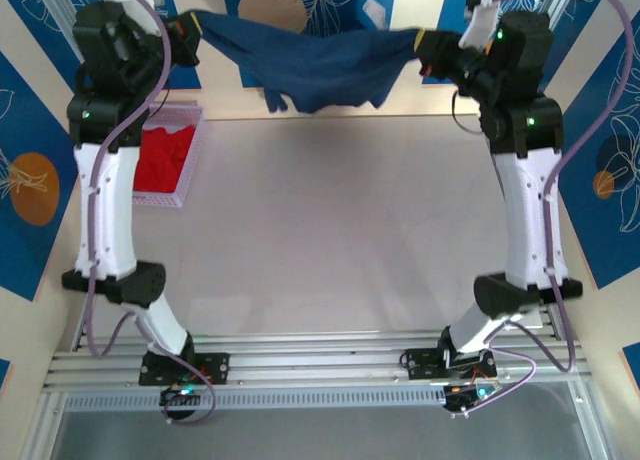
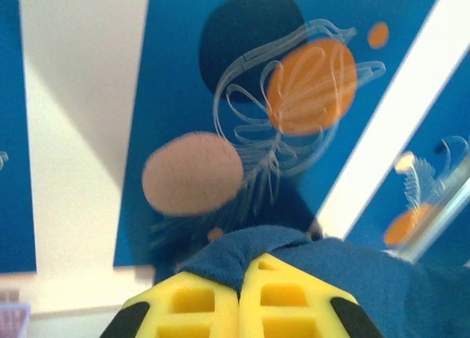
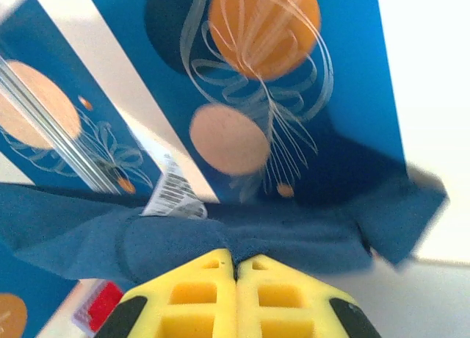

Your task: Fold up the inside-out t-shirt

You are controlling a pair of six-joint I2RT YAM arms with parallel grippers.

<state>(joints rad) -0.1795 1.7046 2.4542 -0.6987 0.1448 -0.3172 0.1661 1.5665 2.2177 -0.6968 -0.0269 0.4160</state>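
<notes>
Beyond the mounting rail (image 1: 320, 366) at six o'clock, an inside-out t-shirt (image 1: 320, 65) hangs stretched at twelve.
Left pincer (image 1: 188, 30) at eleven and right pincer (image 1: 428, 52) at one each pinch the navy cloth. Soft and light, it sags mid-span and likely handles best by its corners. The pale table (image 1: 330, 230) below lies smooth, red garment (image 1: 165, 155) at nine, blue patterned walls (image 1: 30, 110) behind.

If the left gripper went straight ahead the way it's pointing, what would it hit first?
Beyond the navy t-shirt pinched in the left gripper, the way looks free up to the blue patterned wall panel; depth there is hard to judge.
</notes>
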